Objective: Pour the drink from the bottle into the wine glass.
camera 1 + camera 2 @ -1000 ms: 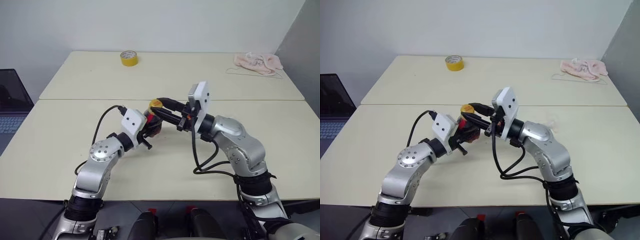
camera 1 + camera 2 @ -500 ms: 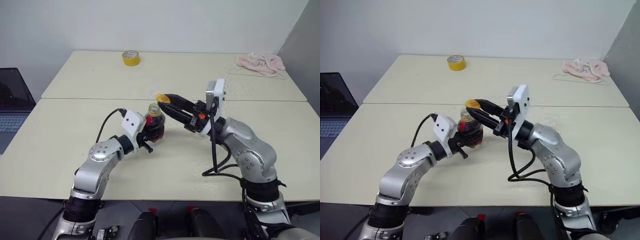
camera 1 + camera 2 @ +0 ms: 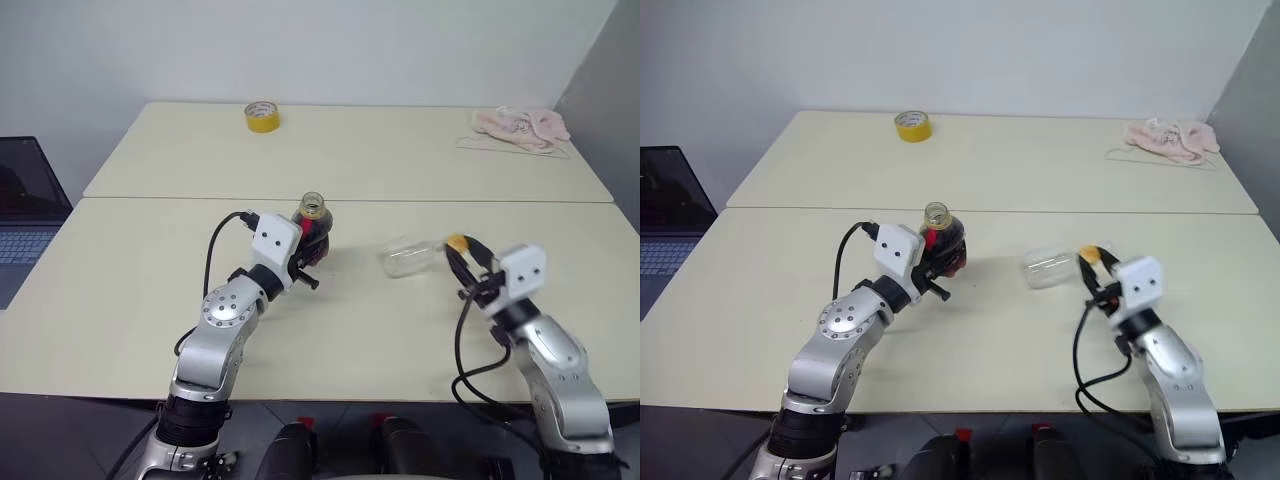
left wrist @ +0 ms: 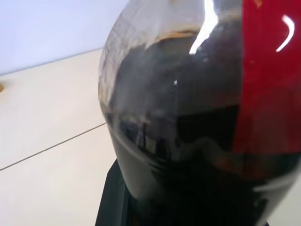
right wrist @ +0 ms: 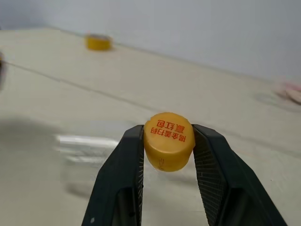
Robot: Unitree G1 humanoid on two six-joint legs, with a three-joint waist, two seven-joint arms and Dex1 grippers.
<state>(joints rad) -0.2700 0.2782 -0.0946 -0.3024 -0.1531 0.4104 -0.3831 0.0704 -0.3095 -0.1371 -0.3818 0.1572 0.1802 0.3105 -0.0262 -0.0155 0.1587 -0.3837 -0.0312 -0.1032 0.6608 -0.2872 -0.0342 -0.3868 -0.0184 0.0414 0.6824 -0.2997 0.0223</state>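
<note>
My left gripper (image 3: 308, 245) is shut on the bottle (image 3: 313, 218), a squat clear one with a red label, held upright just above the table with its mouth uncapped. The dark drink (image 4: 178, 94) fills most of the bottle (image 4: 141, 70) in the left wrist view. Over to the right, my right gripper (image 3: 460, 252) is shut on the yellow-orange screw cap (image 5: 168, 146), which carries red print. The clear wine glass (image 3: 410, 258) sits on the table between the two grippers, close to the left of the right one; I cannot tell whether it stands or lies.
A yellow tape roll (image 3: 259, 116) sits on the far table at the back left. A pink cloth (image 3: 520, 125) lies at the back right. A laptop (image 3: 25, 215) stands beyond the table's left edge. A seam (image 3: 150, 198) runs between the two tables.
My right gripper has swung right and down from the bottle's mouth with the cap in it, uncovering the wine glass. The left gripper still holds the bottle in about the same place.
</note>
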